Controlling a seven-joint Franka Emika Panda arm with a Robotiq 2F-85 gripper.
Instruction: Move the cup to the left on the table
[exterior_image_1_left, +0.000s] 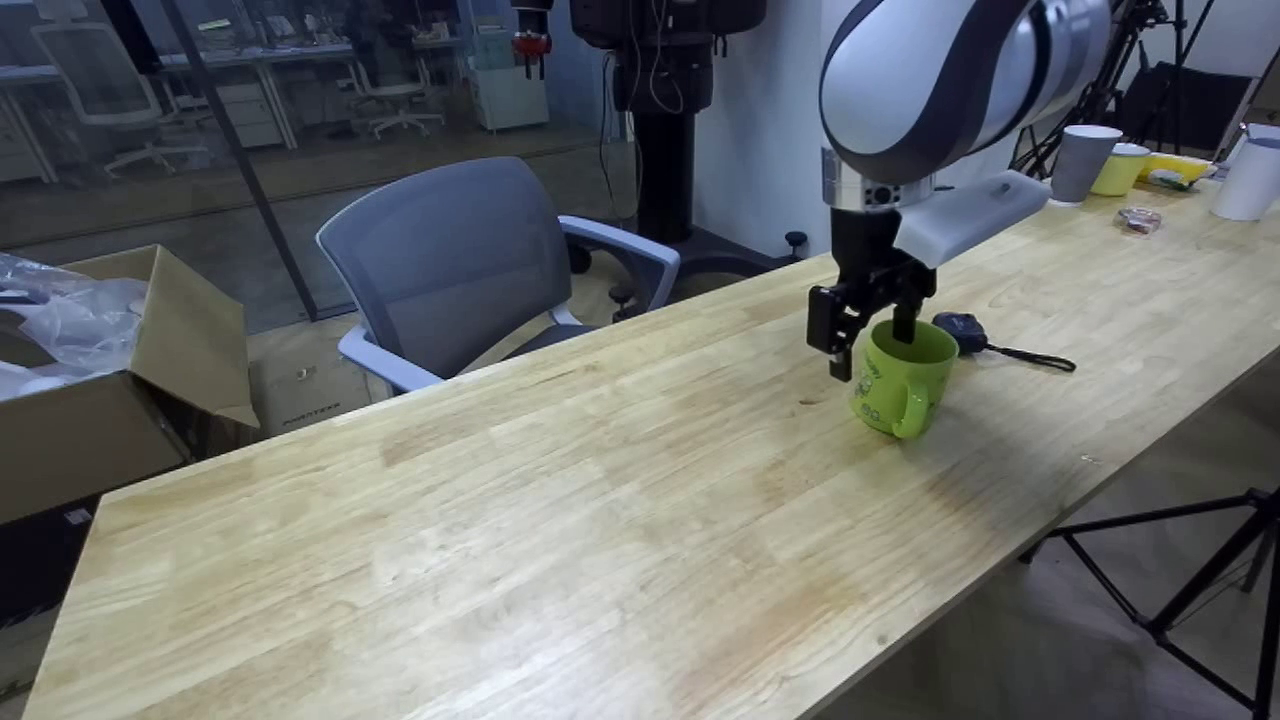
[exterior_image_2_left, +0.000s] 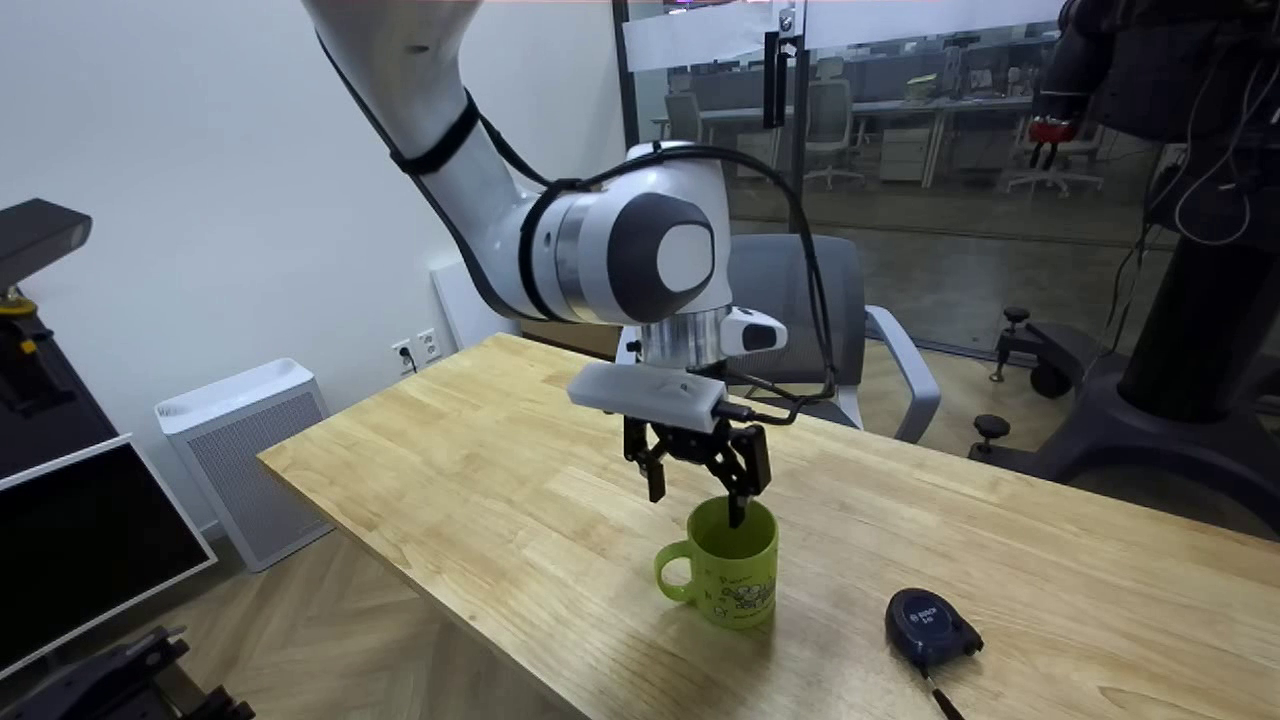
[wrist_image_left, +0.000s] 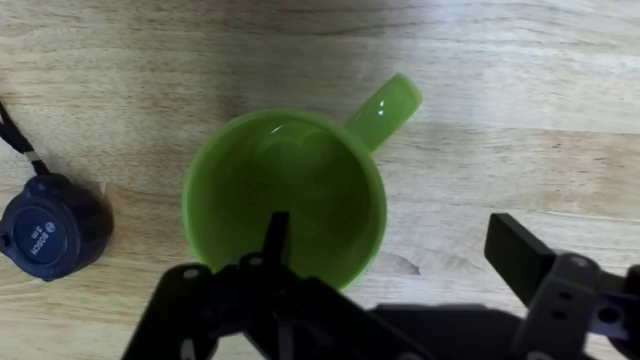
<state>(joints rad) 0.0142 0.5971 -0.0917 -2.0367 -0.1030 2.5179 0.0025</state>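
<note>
The lime-green cup (exterior_image_1_left: 880, 400) stands upright on the light-wood table (exterior_image_1_left: 560, 520). It also shows in an exterior view (exterior_image_2_left: 735, 580), with its handle out to the side. In the wrist view the cup (wrist_image_left: 310, 165) is seen from above with an empty inside, its handle at upper right. My gripper (exterior_image_1_left: 873, 350) is open, also in an exterior view (exterior_image_2_left: 697, 507). In the wrist view the gripper (wrist_image_left: 390, 222) has one finger over or just inside the cup's mouth and the other outside, apart from the wall. The wall is between the fingers, not clamped.
A dark blue tape measure (exterior_image_2_left: 930, 630) with a black strap lies near the cup, also in the wrist view (wrist_image_left: 55, 227). A grey cup (exterior_image_1_left: 1083, 165), a yellow cup (exterior_image_1_left: 1120, 172) and a white cup (exterior_image_1_left: 1250, 180) stand far along the table. A grey chair (exterior_image_1_left: 450, 260) stands at its edge.
</note>
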